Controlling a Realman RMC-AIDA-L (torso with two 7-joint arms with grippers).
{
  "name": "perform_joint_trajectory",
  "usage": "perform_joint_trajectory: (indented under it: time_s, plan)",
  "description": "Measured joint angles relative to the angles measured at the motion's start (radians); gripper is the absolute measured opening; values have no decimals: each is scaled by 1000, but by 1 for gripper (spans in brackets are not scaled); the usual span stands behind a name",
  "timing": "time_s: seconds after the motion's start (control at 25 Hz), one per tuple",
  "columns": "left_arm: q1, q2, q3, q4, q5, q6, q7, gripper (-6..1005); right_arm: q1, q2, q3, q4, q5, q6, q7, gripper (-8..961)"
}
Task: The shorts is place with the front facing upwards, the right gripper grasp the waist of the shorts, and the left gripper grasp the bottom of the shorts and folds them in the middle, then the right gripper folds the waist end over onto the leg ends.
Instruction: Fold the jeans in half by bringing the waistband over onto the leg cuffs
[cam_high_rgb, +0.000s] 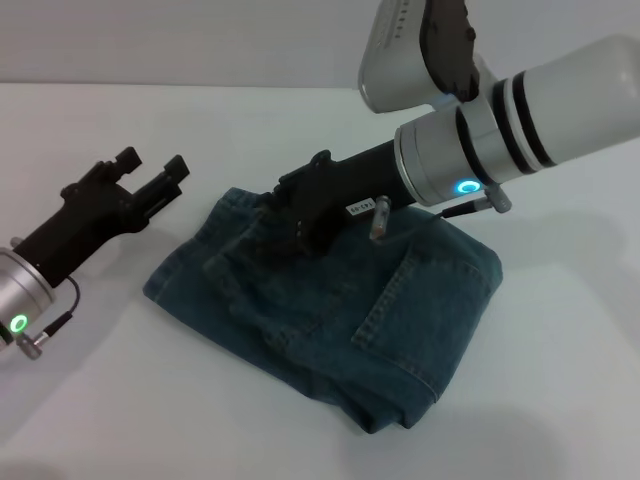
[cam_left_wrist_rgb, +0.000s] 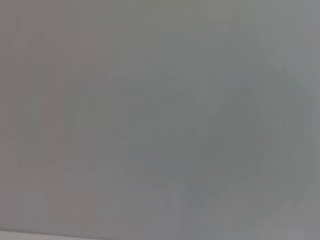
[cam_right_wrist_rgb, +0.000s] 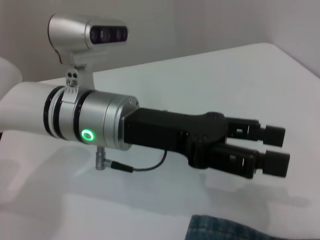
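The blue denim shorts lie folded into a compact bundle on the white table, a stitched pocket facing up. My right gripper reaches down from the right and hovers above the bundle's far left part, its tip in the air over the fabric folds. My left gripper hovers open and holds nothing, just left of the shorts and apart from them. The right wrist view shows that same left gripper from the side, jaws apart, with a corner of the shorts below it. The left wrist view holds only blank pale surface.
The white table stretches bare around the bundle. A camera head sits on top of the left arm's wrist. A thin cable hangs under that wrist.
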Motion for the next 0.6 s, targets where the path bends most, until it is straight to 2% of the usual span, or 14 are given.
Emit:
perform_joint_trajectory:
  time_s: [0.08,0.28,0.4,0.6]
  plan:
    - [2,0,0,-10,1,-8,12,809,-4,1,-12,2,13,16,-18,413]
    - [6,0,0,-19,2,-17,23,809,-19,2,-33,4,56,31,-68,498]
    - [9,0,0,-20,1,-17,23,809,-25,2,-36,2,63,-36,-70,549]
    - [14,1,-6,-20,-1,-18,23,810,-43,-3,-12,-6,65,-226,-47,548]
